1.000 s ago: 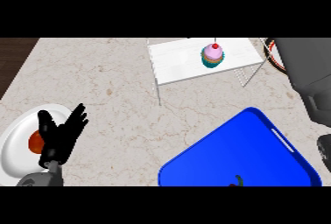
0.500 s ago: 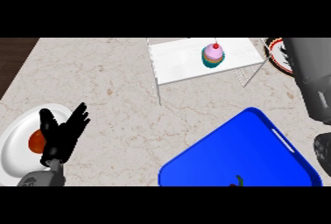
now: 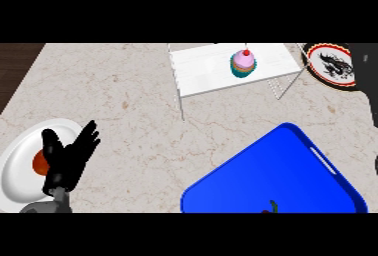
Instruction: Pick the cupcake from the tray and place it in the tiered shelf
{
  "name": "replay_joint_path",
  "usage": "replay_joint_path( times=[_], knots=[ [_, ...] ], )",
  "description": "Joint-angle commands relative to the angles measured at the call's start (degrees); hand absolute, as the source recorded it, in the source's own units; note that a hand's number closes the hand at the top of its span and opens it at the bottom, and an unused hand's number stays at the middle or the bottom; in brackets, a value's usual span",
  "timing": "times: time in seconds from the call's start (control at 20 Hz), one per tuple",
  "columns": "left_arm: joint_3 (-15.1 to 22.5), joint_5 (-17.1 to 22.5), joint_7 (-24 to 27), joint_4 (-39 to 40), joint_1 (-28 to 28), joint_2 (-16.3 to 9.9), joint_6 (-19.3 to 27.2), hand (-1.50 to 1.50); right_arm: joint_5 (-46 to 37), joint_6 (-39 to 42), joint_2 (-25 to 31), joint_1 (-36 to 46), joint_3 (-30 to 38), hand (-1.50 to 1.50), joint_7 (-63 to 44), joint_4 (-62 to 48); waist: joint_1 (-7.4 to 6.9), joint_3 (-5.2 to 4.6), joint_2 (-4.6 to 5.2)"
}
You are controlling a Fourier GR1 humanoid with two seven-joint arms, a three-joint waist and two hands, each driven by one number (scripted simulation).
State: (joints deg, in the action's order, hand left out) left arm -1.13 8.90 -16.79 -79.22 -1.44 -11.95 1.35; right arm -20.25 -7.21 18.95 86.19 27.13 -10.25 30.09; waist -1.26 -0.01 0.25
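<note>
- The view had not shifted; the cupcake (image 3: 244, 63) sat unchanged on the shelf (image 3: 203, 75), well apart from the tray (image 3: 295, 150); placement appeared complete.
- My left hand (image 3: 68, 157) rested with fingers spread, over a plate (image 3: 18, 150).
- My right hand was not visible.

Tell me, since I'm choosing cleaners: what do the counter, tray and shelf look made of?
Counter: likely polished stone, beige with brown veins. Blue tray: probably glossy plastic, uniform colour, moulded rim. Tiered shelf: white slatted top on thin wire legs, possibly painted metal.
</note>
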Motion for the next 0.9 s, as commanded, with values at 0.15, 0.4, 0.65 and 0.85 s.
replay_joint_path(
  times=[0.15,0.4,0.65,0.85],
  knots=[
    [-0.36,-0.20,-2.66,2.35,-4.52,0.48,0.82,0.00,0.33,-4.83,8.90,-0.85,3.08,-1.50,-1.05,-1.30,0.55,0.01,0.26],
    [-0.88,-0.11,0.69,4.05,-4.28,1.40,0.29,0.00,3.13,-4.96,14.23,-2.46,6.30,-1.50,-3.02,-1.78,0.63,0.01,0.08],
    [-1.66,0.57,1.14,1.70,0.17,0.03,-1.21,0.00,7.49,6.25,23.46,-6.03,9.70,-1.50,-0.97,-5.22,-0.20,0.07,0.22],
    [-1.42,0.08,0.18,1.70,-2.17,-0.19,-1.47,0.00,8.44,9.65,26.29,-6.52,9.61,-1.50,1.75,-7.03,-0.25,0.05,0.33]
  ],
)
